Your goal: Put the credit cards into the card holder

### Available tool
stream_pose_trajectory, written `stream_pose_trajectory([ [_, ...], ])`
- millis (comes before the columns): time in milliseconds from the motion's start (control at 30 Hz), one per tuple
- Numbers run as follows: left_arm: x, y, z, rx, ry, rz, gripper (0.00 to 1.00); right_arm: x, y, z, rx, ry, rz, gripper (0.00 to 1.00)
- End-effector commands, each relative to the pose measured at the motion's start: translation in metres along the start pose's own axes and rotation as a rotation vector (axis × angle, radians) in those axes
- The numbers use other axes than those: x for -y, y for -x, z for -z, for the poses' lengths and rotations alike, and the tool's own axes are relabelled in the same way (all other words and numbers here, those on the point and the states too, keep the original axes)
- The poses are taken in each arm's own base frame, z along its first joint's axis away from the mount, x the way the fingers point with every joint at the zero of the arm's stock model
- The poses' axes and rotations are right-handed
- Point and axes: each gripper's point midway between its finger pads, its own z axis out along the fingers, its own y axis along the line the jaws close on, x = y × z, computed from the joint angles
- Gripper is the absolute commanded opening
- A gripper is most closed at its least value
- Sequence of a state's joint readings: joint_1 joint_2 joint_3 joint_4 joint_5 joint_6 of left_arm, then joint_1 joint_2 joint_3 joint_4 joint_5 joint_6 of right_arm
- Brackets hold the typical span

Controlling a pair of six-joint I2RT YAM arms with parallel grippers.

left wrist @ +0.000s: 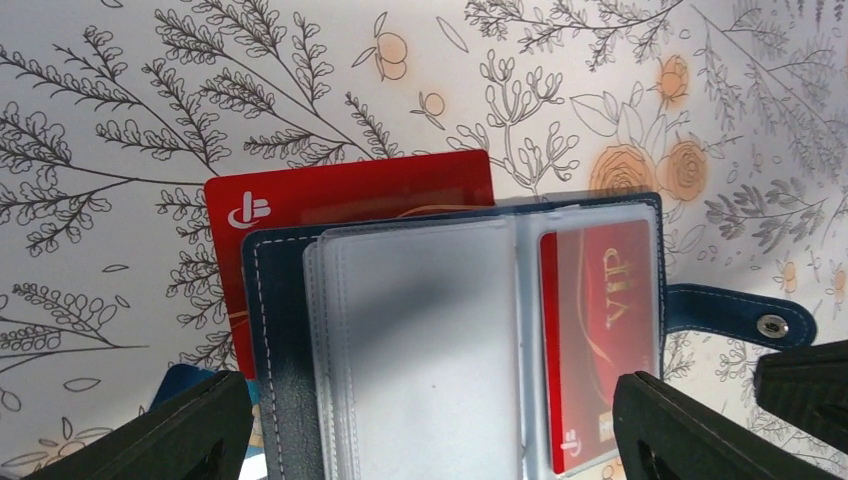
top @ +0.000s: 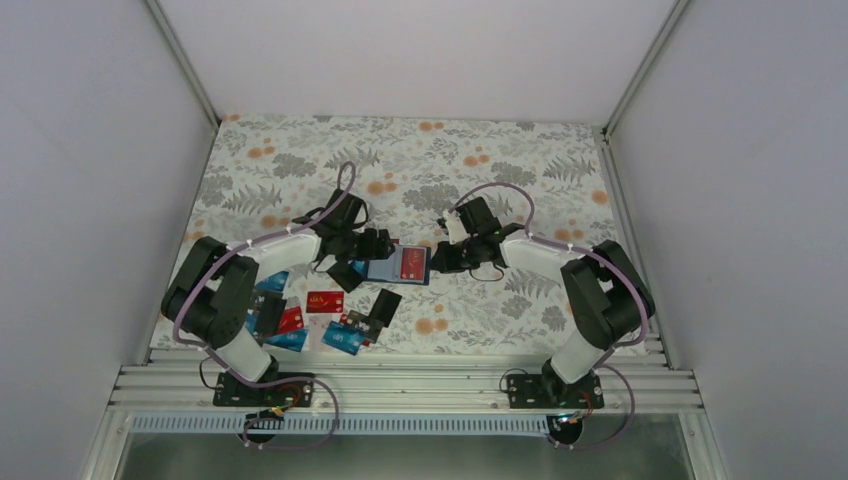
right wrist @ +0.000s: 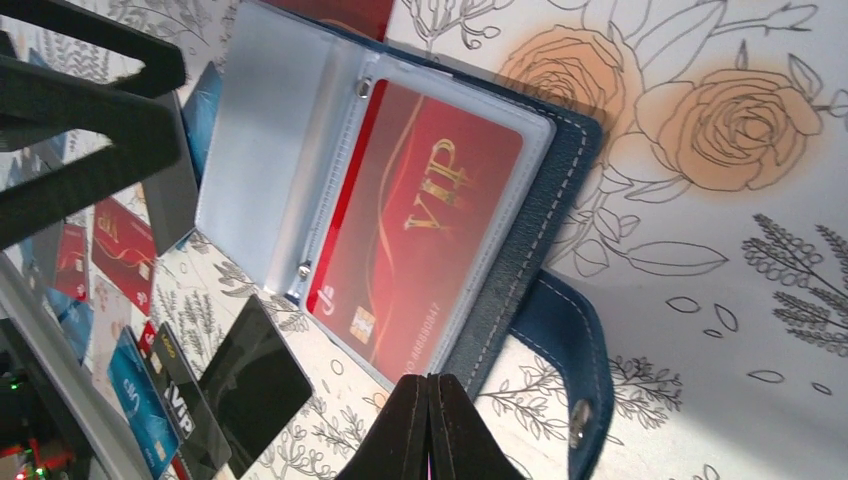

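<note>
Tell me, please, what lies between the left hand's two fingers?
The open card holder, with a red VIP card tucked inside, lies between them, as the left wrist view shows.

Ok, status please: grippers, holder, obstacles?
Left gripper open over card holder. Right gripper shut at its edge. Red VIP card sleeved; another red card beneath.

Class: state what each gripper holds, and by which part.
Left gripper: open astride the card holder, gripping nothing. Right gripper: shut, tips at the holder's near edge; whether it pinches it cannot be told.
</note>
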State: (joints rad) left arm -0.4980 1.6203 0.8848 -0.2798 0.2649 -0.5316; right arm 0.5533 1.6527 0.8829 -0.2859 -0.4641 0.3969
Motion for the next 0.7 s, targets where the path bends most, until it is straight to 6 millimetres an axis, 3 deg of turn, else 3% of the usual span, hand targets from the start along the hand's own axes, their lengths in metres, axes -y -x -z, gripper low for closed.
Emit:
stream_pose_trajectory([
  [0, -0.005, -0.002, -0.008, -0.033, -0.008, -0.027, 0.90, -0.011, 0.011, -0.004, 0.018, 0.049, 0.009, 0.04],
  [367, -0.005, -0.015, -0.021, -0.099, -0.049, -0.018, 0.90, 0.002, 0.015, -0.021, 0.000, 0.013, 0.002, 0.04],
  [667, -0.002, -0.019, -0.021, -0.110, -0.074, 0.000, 0.90, 0.027, -0.002, -0.038, -0.045, -0.059, -0.020, 0.04],
])
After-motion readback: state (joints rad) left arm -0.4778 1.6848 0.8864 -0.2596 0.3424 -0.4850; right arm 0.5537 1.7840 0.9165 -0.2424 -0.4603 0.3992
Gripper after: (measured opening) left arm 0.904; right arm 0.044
